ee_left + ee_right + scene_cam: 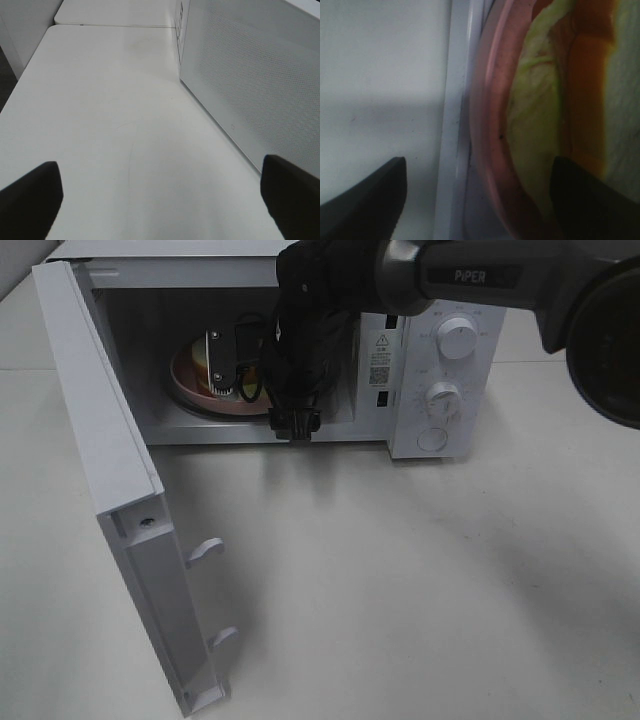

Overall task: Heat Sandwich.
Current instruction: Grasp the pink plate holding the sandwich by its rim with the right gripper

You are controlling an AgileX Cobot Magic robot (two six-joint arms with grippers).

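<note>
The sandwich [535, 125] sits in its dish [487, 115] inside the microwave [400, 430]. My right gripper [480, 197] is wide open around the dish rim. My left gripper [160, 200] is open too. Left to do, I think: pull out, shut the door [100, 440], turn a knob [457, 340].

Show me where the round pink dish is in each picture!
Exterior high: the round pink shallow dish sits inside the open white microwave, upper left.
Left wrist: not in it.
Right wrist: its rim runs through the middle, close up.
Shared landmark: the white microwave.
</note>
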